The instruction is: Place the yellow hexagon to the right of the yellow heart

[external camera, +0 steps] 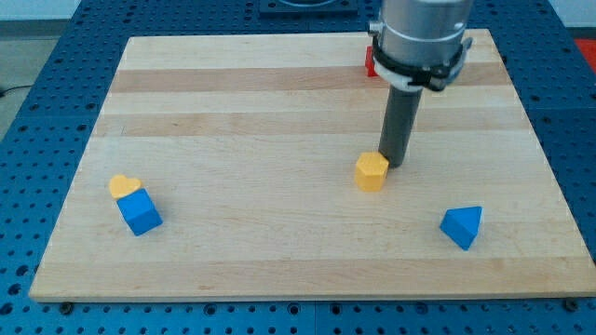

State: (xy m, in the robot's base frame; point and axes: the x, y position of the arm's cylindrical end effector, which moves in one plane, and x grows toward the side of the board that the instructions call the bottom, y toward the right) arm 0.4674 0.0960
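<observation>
Pushing is the step in hand, I think: my tip [395,165] sits right at the upper right side of the small yellow hexagon block [371,172], touching it or very nearly so. That block lies near the middle of the pale wooden counter [279,251], a bit toward the view's right. The yellow heart block [122,184] is far off at the view's left, and a blue cube block [140,212] sits snug against its lower side. So the hexagon is well apart from the heart, and the job is only starting. The next move, I judge, calls for a long slide toward the view's left, stopping just beside the heart on its right side. The tip stands up and to the right of the hexagon, so a push from there would send it left and down a little, which may need fixing along the way. It should not bump the blue cube. A blue triangle block [463,226] rests low at the view's right, out of the way. Something red [370,61] peeks out behind the arm at the top; its shape is hidden. The dark rod hangs straight down from the grey round arm body. No pincer is here at all, so nothing opens or shuts.
</observation>
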